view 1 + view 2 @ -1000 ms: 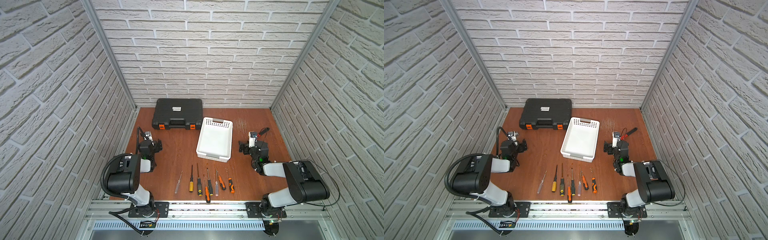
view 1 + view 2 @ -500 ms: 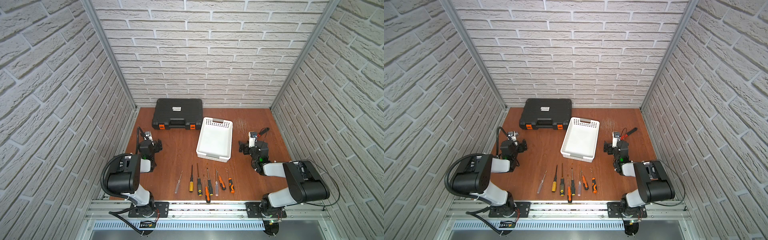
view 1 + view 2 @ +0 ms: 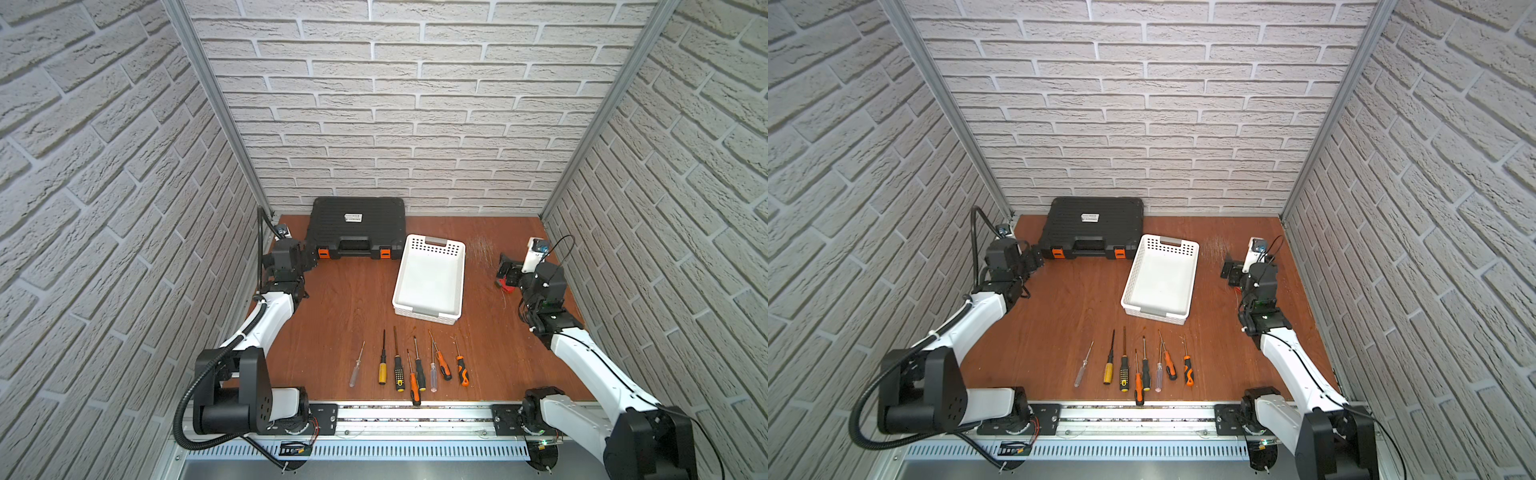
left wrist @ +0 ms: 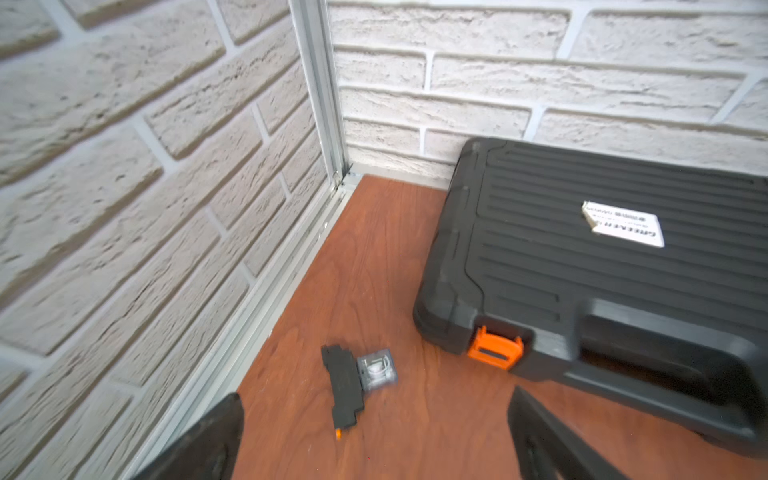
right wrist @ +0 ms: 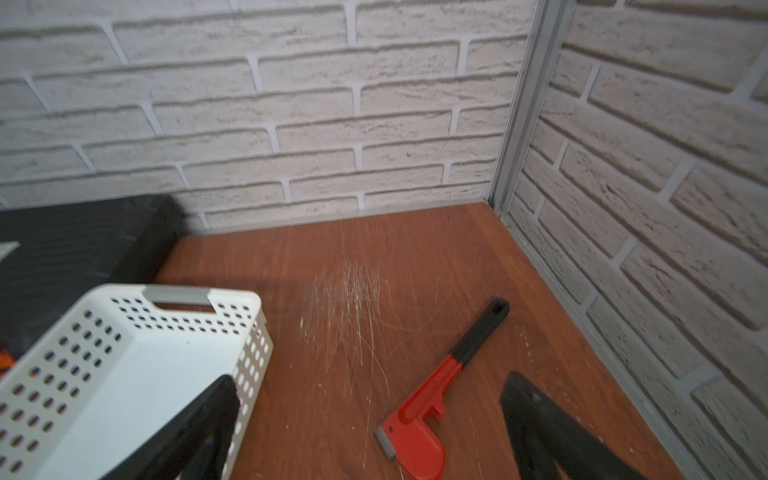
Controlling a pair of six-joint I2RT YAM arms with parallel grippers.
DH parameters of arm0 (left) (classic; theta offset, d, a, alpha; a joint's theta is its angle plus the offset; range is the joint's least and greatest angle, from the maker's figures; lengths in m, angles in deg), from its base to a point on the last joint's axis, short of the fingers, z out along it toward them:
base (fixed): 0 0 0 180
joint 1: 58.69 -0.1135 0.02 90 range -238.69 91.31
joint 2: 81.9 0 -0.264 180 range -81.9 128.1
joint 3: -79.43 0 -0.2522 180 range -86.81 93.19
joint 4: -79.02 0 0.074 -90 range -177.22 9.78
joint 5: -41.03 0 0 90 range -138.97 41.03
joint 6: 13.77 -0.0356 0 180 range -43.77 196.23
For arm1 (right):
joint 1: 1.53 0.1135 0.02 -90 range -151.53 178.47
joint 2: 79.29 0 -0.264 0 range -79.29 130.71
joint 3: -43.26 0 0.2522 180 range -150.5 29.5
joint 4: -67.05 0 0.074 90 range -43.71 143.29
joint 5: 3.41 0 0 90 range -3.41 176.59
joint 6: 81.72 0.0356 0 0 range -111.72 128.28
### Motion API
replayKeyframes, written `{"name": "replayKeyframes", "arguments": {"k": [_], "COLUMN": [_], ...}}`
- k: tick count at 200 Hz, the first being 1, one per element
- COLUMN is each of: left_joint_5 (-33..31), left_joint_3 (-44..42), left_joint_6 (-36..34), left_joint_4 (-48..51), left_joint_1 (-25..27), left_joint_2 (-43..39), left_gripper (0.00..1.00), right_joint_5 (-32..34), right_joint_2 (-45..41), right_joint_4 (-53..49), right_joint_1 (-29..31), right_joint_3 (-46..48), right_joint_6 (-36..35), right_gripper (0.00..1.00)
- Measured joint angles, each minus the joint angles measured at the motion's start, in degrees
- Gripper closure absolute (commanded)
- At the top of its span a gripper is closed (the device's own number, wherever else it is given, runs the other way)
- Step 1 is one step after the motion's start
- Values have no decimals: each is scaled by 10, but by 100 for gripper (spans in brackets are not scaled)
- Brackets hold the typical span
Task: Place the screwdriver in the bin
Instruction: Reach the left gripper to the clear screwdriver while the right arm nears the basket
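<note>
Both end effectors were found spread wide, with nothing grasped. The left end effector [image 4: 374, 397] was held low over the counter [image 3: 349, 307] near the far left corner, beside the black toolcase [image 3: 357, 226]. A small black-and-clear component [image 4: 359, 380] was seen lying on the counter just beyond its fingertips. The right end effector [image 5: 372, 380] was held near the far right side. A red pipe wrench [image 5: 415, 415] was seen between its fingers in the wrist view, lying flat on the counter; whether it was touched could not be told. The white bin [image 3: 432, 248] was set between the two arms, just right of the toolcase, its floor bare. Eight screwdrivers [image 3: 420, 370] were laid in a row near the counter's front edge, shafts pointed toward the bin, well apart from both end effectors.
</note>
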Motion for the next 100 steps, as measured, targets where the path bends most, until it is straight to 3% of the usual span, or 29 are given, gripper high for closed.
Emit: {"name": "replayKeyframes", "arguments": {"k": [55, 100], "left_joint_5": [53, 131], "left_joint_3": [46, 1], "left_joint_6": [126, 203], "left_joint_4": [303, 442], "left_joint_1": [125, 272], "left_joint_2": [-63, -96], "left_gripper": [14, 28], "right_joint_5": [-115, -160], "right_joint_2": [4, 56], "right_joint_4": [-242, -342], "right_joint_1": [17, 123], "right_joint_3": [-152, -190], "right_joint_6": [47, 57], "right_gripper": [13, 15]}}
